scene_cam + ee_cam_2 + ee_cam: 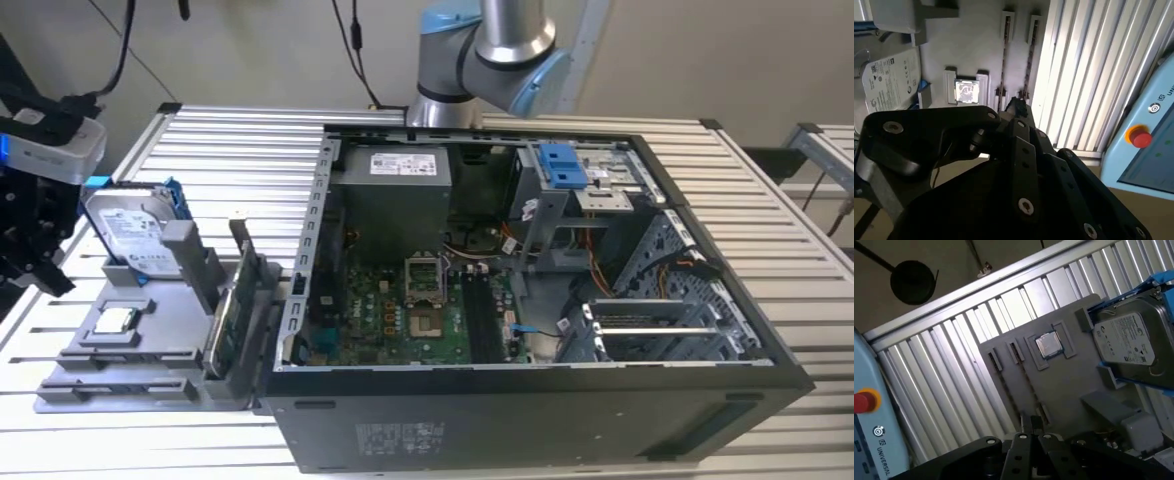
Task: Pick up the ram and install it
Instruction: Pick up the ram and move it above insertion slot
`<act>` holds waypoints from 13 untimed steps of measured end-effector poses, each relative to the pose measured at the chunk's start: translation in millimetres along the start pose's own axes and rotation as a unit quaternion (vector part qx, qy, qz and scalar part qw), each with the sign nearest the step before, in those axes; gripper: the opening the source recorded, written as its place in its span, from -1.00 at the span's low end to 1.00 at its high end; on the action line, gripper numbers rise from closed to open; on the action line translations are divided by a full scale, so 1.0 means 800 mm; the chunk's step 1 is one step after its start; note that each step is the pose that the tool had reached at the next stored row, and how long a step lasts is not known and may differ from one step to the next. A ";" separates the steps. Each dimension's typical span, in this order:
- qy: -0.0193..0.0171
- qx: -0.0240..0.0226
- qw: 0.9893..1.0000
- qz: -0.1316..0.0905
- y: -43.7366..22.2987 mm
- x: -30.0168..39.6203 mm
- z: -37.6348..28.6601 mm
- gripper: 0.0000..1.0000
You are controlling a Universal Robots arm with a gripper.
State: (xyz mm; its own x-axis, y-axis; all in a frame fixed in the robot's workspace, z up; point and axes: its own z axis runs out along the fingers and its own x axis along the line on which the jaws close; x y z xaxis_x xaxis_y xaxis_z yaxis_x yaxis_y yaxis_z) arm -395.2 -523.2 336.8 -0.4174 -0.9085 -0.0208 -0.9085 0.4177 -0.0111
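The ram (246,268) stands on edge in a slot of the grey fixture (127,375), on the side farthest from the hard drive. In both wrist views it shows edge-on as a thin dark line (1029,65) (1006,390). My gripper (54,280) hangs at the exterior view's left edge, beside the fixture and apart from the ram. Its black linkages converge to fingertips that look shut with nothing between them (1014,106) (1031,422).
A green circuit board (220,335) stands on the fixture's side nearest the computer case. The fixture also holds a silver hard drive (134,235) in a blue bracket and a processor chip (118,320). The open case shows its motherboard (400,320). A red stop button (1139,136) sits on a pale blue unit.
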 end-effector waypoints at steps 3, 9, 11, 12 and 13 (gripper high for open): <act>-0.001 0.000 1.000 -0.024 0.0001 -0.0003 0.0005 -0.79; -0.001 0.000 0.998 -0.064 0.0002 -0.0004 0.0008 -0.79; -0.002 0.000 0.997 -0.078 0.0003 -0.0004 0.0016 -0.79; -0.002 0.000 0.996 -0.085 0.0002 -0.0004 0.0018 -0.79; -0.002 -0.001 0.996 -0.093 0.0002 -0.0004 0.0022 -0.79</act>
State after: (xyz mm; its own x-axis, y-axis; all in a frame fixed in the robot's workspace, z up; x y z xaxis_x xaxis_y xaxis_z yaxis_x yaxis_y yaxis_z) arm -395.2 -522.9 335.0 -0.2418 -0.9701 -0.0219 -0.9701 0.2421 -0.0141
